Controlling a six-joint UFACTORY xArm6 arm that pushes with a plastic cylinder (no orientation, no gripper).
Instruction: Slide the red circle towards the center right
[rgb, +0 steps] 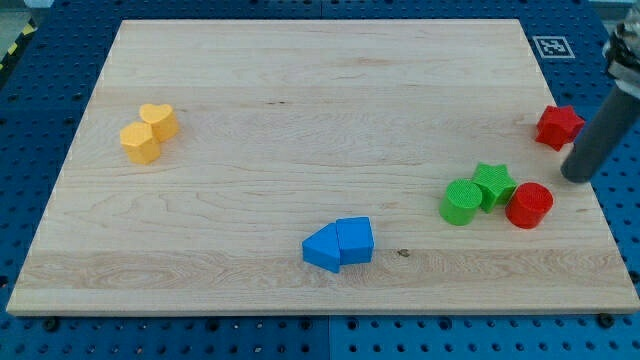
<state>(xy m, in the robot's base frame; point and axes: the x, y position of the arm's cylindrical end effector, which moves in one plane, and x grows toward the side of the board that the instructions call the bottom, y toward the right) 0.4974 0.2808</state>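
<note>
My tip (577, 177), the lower end of a straight dark rod that stands in for fingers, sits near the view's right edge of the table (300, 90). Being a plain rod, it has nothing to open or close and holds nothing; it touches no block.

The red circle (529, 205) lies just below my tip and a little toward the view's left, near it but with a clear strip of wood between them. It stands flat on the table in the lower right part of the board.

Above my tip and slightly to the view's left is the red star (558, 126), close to the rod's shaft yet apart from the tip itself.

Farther left of my tip, the green star (493, 185) touches the red circle's left side, and the green circle (461, 201) presses against the green star's lower left, so the three form a short row.

Well to the left and lower, a blue pair sits together near the view's bottom: a blue triangle-like block (322, 248) touching a blue cube-like block (355, 240) on its right.

Farthest from my tip, near the view's left edge, a yellow heart (158, 120) touches an orange-yellow block (140, 142) below it, whose exact shape I cannot tell.
</note>
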